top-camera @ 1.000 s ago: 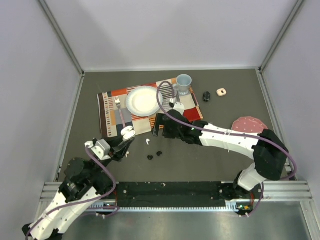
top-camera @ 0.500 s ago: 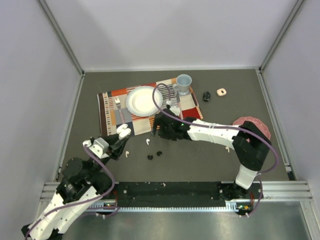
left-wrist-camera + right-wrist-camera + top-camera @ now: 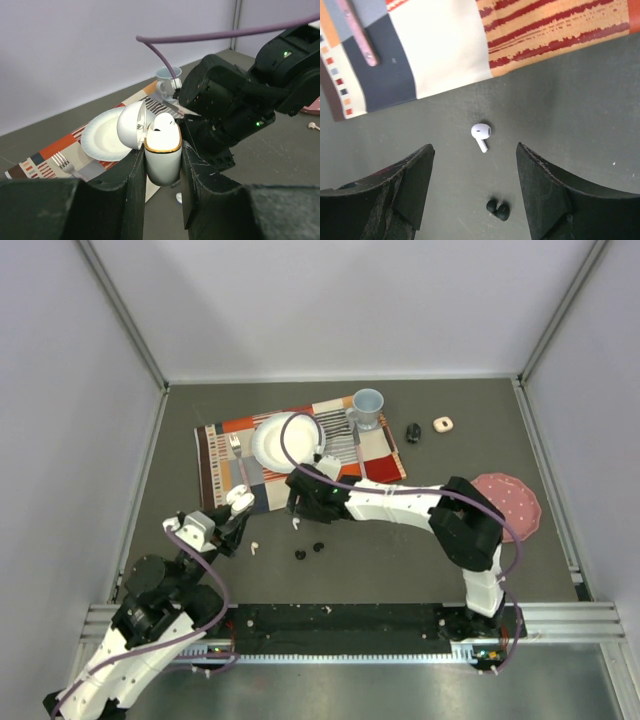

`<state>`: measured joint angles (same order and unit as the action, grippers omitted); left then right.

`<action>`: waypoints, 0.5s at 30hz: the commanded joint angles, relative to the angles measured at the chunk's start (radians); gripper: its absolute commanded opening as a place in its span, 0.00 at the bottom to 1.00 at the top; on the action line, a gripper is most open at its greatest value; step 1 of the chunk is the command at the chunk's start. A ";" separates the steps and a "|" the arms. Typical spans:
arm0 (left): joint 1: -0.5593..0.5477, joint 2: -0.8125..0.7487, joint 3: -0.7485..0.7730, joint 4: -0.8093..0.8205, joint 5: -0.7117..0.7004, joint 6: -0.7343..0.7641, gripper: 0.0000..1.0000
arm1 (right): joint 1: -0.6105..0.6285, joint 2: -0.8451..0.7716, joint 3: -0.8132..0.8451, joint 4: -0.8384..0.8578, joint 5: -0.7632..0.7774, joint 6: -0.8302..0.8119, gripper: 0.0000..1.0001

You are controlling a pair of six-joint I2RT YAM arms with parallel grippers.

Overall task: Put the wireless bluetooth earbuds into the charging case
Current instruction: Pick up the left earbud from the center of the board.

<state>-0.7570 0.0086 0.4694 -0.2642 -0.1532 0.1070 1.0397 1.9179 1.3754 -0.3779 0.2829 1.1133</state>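
My left gripper is shut on the white charging case, which has a gold rim. The case stands upright with its lid open, and a white earbud sits in it. In the top view the left gripper is left of the right gripper. My right gripper is open and hovers above a white earbud on the table. A black earbud lies just nearer. In the top view two black earbuds and another white earbud lie on the table.
A striped placemat carries a white plate, a fork and a blue cup. A pink plate sits at the right. A small black object and a pink one lie at the back. Another white earbud lies near the right.
My right gripper has swung left off the placemat's near edge to above the white earbud. My left gripper has drawn slightly left with the case.
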 commanded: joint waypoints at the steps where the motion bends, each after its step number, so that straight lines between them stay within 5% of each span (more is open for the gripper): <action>1: 0.007 -0.176 0.040 0.026 -0.032 -0.003 0.00 | 0.022 0.050 0.070 -0.030 0.053 0.020 0.64; 15: 0.028 -0.176 0.040 0.028 -0.032 -0.007 0.00 | 0.049 0.142 0.171 -0.084 0.101 -0.015 0.48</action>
<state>-0.7387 0.0086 0.4740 -0.2642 -0.1745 0.1051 1.0641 2.0407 1.4872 -0.4377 0.3393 1.1110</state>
